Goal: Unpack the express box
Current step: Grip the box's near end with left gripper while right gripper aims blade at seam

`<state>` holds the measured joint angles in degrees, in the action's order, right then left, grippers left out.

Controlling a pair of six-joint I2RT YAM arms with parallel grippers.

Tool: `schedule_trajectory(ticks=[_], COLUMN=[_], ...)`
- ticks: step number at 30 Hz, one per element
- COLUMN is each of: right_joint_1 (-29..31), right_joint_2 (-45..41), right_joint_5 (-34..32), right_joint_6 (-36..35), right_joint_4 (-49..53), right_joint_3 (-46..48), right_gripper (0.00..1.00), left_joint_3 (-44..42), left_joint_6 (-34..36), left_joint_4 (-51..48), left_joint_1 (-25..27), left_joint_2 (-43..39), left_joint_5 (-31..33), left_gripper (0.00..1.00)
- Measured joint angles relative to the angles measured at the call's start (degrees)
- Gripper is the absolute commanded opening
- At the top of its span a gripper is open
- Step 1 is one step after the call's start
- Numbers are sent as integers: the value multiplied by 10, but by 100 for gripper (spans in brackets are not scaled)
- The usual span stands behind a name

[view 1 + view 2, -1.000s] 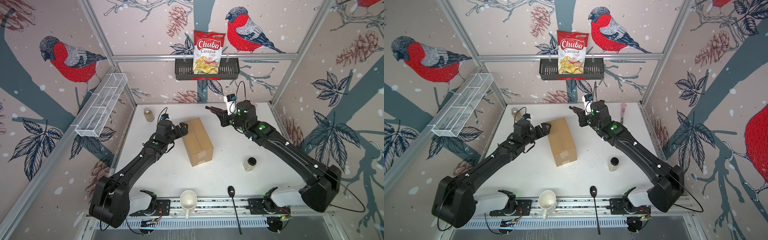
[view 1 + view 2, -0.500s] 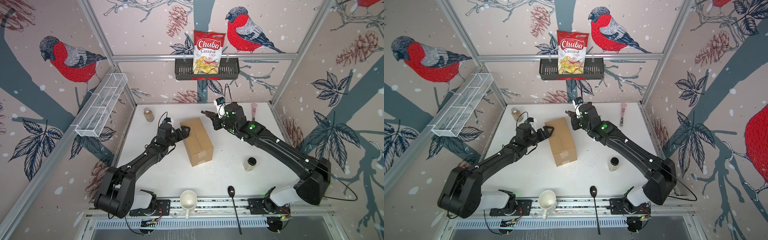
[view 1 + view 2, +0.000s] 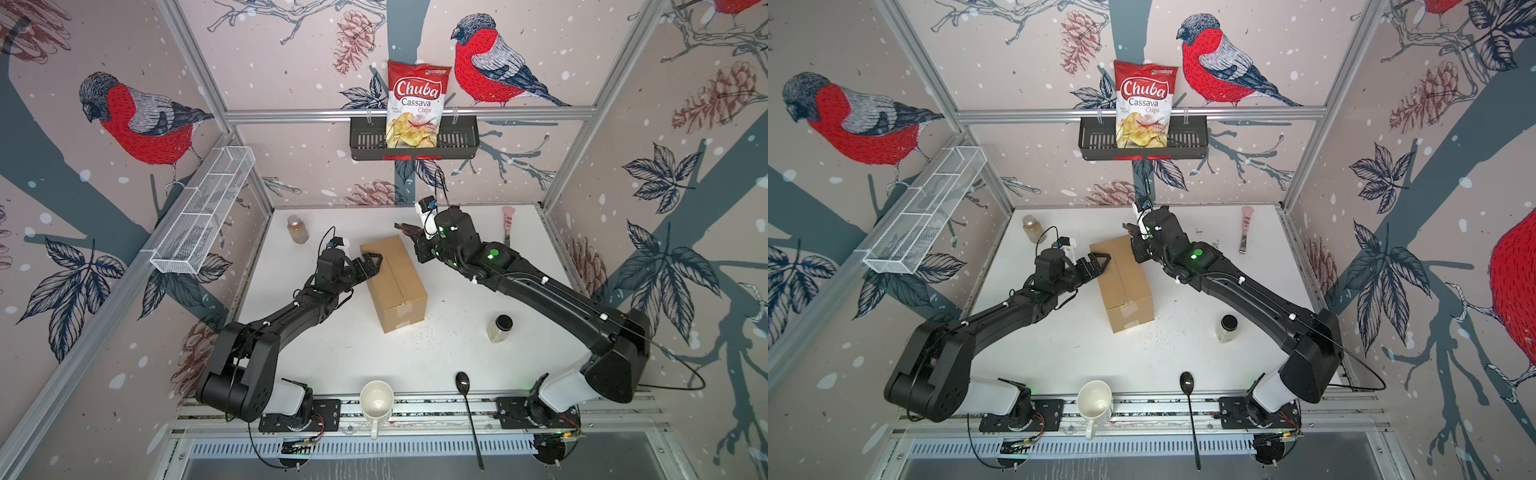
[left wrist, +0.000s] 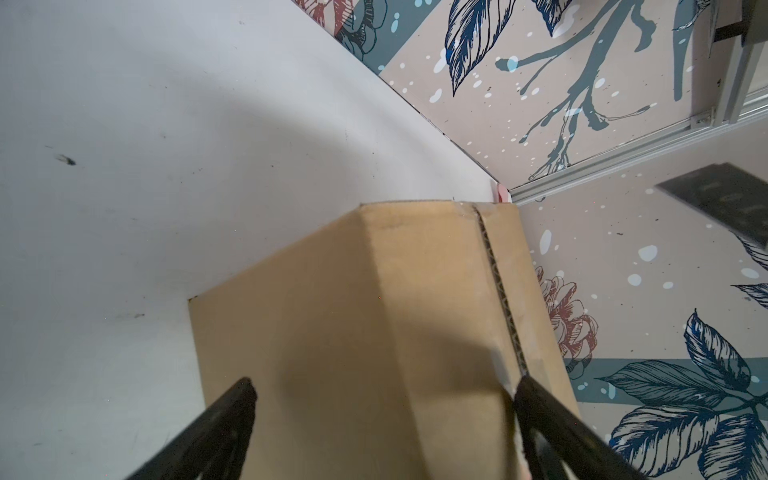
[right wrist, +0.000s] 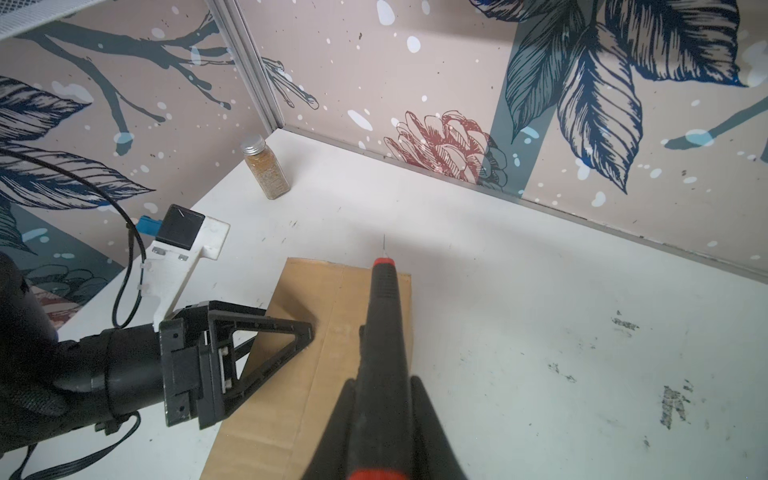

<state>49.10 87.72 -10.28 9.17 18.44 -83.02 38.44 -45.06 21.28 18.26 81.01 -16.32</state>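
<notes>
White table (image 3: 332, 357): express box (image 3: 395, 286), mug (image 3: 376, 401), spoon (image 3: 462, 381), jar (image 3: 500, 328)

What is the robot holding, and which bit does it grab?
The right gripper pinches a black cutter by its handle; left gripper open, holding nothing.

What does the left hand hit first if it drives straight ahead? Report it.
The express box. The open left hand points at the box's upper long edge, and in the left wrist view that edge lies between its fingers. Whether a finger touches the cardboard yet, I cannot tell.
</notes>
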Motion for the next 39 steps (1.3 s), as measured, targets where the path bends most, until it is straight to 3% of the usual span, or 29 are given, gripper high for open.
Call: schedule_trajectory(ticks=[14, 39], right_joint_1=[28, 64], right_joint_2=[14, 79], right_joint_5=[-21, -77], right_joint_6=[0, -3], right_joint_4=[2, 29], right_joint_3=[0, -51], right_gripper=[0, 0], left_joint_3=[-2, 3], left_joint_6=[1, -10], left_joint_4=[30, 52], left_joint_1=[0, 14], left_joint_2=[15, 34], left_joint_5=[13, 35], left_gripper=[75, 73])
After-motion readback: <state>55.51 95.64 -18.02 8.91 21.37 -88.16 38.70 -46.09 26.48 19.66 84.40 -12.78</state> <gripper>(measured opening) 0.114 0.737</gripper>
